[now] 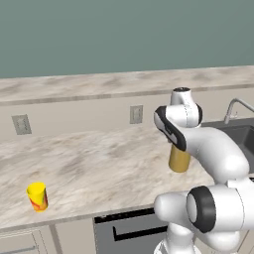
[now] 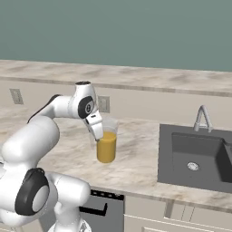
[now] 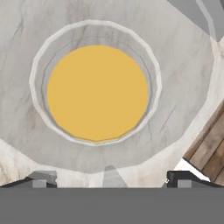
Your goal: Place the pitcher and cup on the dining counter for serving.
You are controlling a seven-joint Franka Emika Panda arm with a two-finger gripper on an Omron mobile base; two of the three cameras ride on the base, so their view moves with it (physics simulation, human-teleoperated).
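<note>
I see the gripper (image 3: pixel 109 177) with fingers spread wide, grasping nothing, poised beside the pitcher (image 2: pixel 107 142), at its handle. The pitcher stands upright on the lower marble worktop (image 1: pixel 99 163), left of the sink (image 2: pixel 195 158). The yellow cup (image 1: pixel 37 196) stands well apart at the worktop's near left edge; the dining counter (image 1: pixel 99 82) runs along the far side.

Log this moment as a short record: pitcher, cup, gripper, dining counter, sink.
pitcher: upright on the lower worktop, orange liquid inside, left of the sink
cup: upright near the worktop's front edge, far from the pitcher
gripper: open, beside the pitcher, at its handle, holding nothing
dining counter: behind the worktop, neither item on it yet
sink: dark basin, faucet behind
</note>
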